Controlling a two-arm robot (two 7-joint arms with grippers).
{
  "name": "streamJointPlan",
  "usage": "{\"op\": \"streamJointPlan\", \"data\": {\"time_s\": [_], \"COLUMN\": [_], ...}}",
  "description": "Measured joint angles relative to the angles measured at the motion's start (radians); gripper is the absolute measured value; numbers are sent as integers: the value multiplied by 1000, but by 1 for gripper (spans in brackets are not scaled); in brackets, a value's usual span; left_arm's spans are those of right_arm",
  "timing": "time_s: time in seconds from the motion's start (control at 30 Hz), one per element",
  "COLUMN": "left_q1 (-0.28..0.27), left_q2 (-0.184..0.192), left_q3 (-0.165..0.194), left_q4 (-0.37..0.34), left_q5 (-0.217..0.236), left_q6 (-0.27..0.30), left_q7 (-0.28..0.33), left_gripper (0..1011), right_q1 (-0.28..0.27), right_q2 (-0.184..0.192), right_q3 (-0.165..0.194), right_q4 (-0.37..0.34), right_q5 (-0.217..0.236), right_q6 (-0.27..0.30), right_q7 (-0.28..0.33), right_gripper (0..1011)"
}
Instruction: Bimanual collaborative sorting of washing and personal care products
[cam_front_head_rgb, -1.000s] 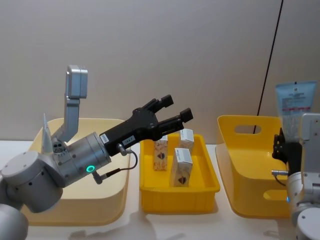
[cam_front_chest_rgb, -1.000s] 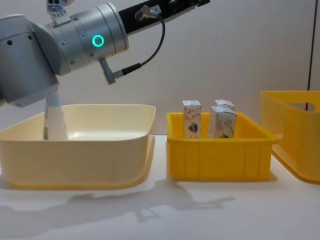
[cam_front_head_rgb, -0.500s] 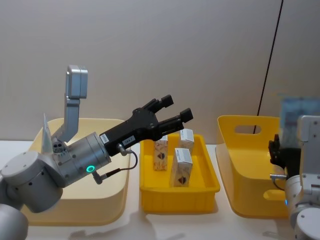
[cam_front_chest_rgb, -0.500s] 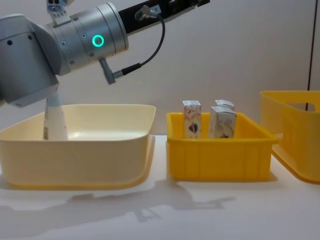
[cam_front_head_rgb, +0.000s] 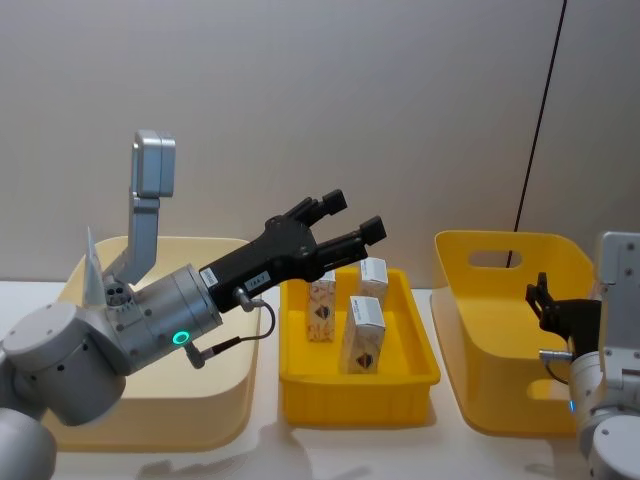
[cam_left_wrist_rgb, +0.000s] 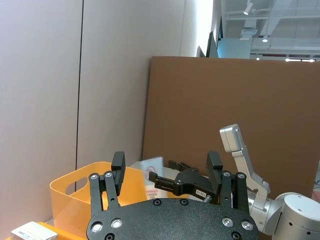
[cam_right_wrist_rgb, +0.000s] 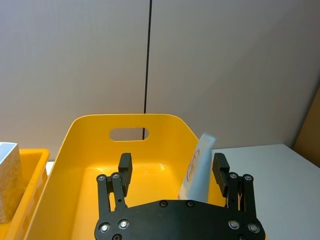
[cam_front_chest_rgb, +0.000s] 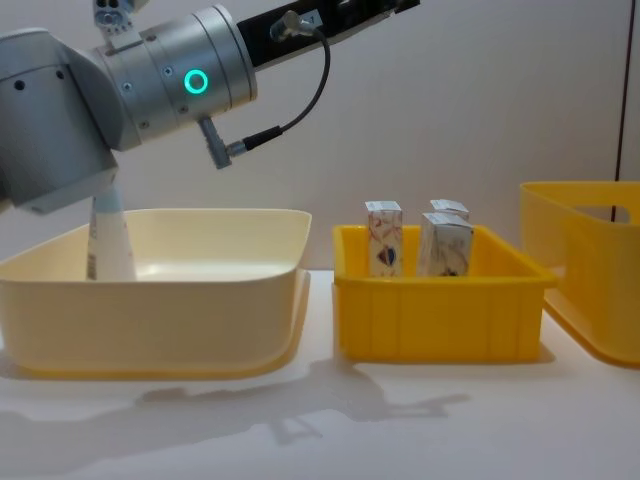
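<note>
Hovering empty, fingers wide: L gripper (cam_front_head_rgb: 353, 213), R gripper (cam_right_wrist_rgb: 172, 162); lower R and you may clip tube (cam_right_wrist_rgb: 198, 162) leaning in bin (cam_right_wrist_rgb: 90, 145).

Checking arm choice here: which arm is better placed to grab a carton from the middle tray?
Left. The left gripper hangs open above the cartons; the right gripper is open over the handled bin.
</note>
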Motion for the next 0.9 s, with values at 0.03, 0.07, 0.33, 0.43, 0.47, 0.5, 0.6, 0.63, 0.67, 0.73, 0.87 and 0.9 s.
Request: {"op": "streamJointPlan", "data": {"time_s": [0.03, 0.07, 0.33, 0.43, 0.47, 0.5, 0.6, 0.63, 0.67, 0.73, 0.87, 0.9], "left_q1": [0, 0, 0, 0, 0, 0, 0, 0, 0, 0, 0, 0], "left_q2": [0, 0, 0, 0, 0, 0, 0, 0, 0, 0, 0, 0], "left_q3": [0, 0, 0, 0, 0, 0, 0, 0, 0, 0, 0, 0], "left_q4": [0, 0, 0, 0, 0, 0, 0, 0, 0, 0, 0, 0], "left_q5": [0, 0, 0, 0, 0, 0, 0, 0, 0, 0, 0, 0], "left_q6": [0, 0, 0, 0, 0, 0, 0, 0, 0, 0, 0, 0], "left_q7": [0, 0, 0, 0, 0, 0, 0, 0, 0, 0, 0, 0], "left_gripper": [1003, 1003, 1003, 1003, 1004, 1003, 1003, 1003, 1003, 1003, 1003, 1003], "right_q1": [0, 0, 0, -1, -1, -1, -5, -5, -7, -11, -22, -24], "right_q2": [0, 0, -2, -2, -2, -2, -2, -2, -2, -2, -1, -1], "right_q3": [0, 0, 1, 2, 2, 2, 3, 3, 4, 6, 10, 10], "right_q4": [0, 0, -1, -1, -1, -1, -6, -6, -10, -17, -33, -36], "right_q5": [0, 0, 1, 1, 1, 2, 6, 6, 10, 20, 40, 44], "right_q6": [1, 1, 5, 5, 5, 4, -8, -8, -18, -36, -64, -69], "right_q7": [0, 0, 1, 2, 2, 3, 11, 11, 17, 30, 57, 63], "right_gripper": [1001, 1001, 1001, 1001, 1001, 1001, 1001, 1001, 1001, 1001, 1001, 1001]}}
